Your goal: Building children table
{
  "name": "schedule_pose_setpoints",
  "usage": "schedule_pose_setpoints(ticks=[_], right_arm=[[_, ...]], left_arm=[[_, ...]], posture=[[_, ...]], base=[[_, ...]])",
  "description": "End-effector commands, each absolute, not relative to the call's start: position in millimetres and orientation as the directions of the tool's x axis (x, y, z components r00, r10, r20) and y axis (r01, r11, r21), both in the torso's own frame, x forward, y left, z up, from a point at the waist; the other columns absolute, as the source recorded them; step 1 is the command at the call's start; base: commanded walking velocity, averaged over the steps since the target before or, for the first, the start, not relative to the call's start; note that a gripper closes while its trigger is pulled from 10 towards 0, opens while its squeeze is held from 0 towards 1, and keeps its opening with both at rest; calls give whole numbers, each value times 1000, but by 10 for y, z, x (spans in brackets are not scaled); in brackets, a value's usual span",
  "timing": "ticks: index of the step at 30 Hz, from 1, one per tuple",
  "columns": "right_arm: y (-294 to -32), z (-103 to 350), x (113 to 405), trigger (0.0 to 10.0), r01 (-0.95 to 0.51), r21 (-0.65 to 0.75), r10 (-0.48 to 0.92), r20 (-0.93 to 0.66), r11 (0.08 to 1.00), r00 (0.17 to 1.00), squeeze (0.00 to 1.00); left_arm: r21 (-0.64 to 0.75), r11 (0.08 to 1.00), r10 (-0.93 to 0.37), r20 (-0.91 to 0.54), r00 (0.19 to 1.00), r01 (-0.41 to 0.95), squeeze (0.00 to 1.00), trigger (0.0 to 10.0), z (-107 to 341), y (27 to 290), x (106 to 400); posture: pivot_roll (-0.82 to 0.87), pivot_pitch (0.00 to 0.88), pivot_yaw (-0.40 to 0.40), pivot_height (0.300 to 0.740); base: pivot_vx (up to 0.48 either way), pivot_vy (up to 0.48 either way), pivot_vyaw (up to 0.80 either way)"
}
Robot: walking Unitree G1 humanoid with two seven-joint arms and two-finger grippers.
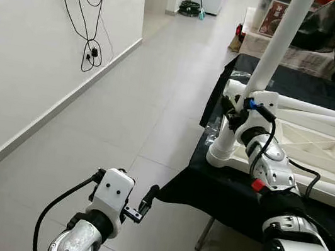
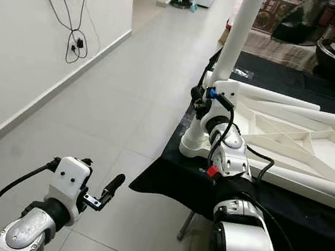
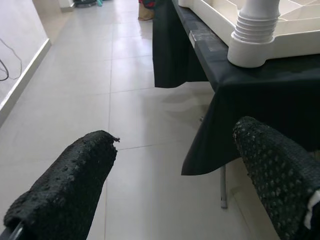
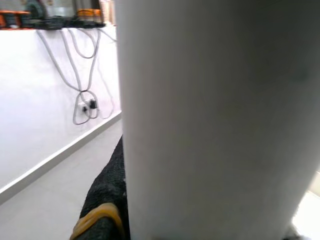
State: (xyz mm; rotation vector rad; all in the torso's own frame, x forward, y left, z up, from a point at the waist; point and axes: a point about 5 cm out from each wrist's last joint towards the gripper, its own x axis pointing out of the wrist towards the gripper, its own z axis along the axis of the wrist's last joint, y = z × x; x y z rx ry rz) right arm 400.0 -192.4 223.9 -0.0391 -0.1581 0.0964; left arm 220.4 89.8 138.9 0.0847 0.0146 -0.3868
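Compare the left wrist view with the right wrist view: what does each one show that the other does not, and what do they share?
Left wrist view: the left gripper open over the tiled floor, its two black fingers apart and holding nothing, and the ribbed base of the white table leg standing on the black cloth.

Right wrist view: the leg's smooth shaft very close, a black finger against it, and cables hanging on the white wall.

Shared: the white table leg, floor tiles, and a strip of wall.
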Motion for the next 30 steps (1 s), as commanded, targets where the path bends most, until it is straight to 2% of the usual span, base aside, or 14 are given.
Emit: schedule_pose_setpoints(ticks=[1, 7, 15, 21, 24, 30], right_arm=[[-2084, 1997, 3971, 10000, 23, -37, -21, 59, 999, 998, 0], [-2131, 1988, 3966, 10000, 156, -34, -154, 71, 987, 986, 0], [-2114, 1946, 3959, 10000, 226, -31, -223, 62, 974, 973, 0], [-1970, 1846, 3961, 10000, 345, -26, -345, 9, 938, 939, 0], [-1970, 1846, 3961, 10000, 345, -26, -345, 9, 938, 939, 0], [-1886, 1855, 3983, 10000, 482, 11, -481, -44, 876, 875, 0]], left_arm=[[77, 923, -376, -46, 926, 378, 0, 10000, 1366, 906, 2200], [77, 923, -375, -47, 926, 378, 0, 10000, 1363, 904, 2203], [75, 923, -375, -48, 926, 378, 0, 10000, 1363, 901, 2204], [72, 923, -375, -48, 926, 378, 0, 10000, 1361, 892, 2204], [72, 923, -375, -48, 926, 378, 0, 10000, 1361, 892, 2204], [70, 923, -375, -48, 926, 378, 0, 10000, 1357, 878, 2194]], posture=[[75, 144, -31, 740], [72, 144, -32, 740], [70, 145, -36, 740], [67, 142, -39, 740], [67, 142, -39, 740], [68, 137, -45, 740]], base=[[0, 0, 0], [0, 0, 0], [0, 0, 0], [0, 0, 0], [0, 0, 0], [0, 0, 0]])
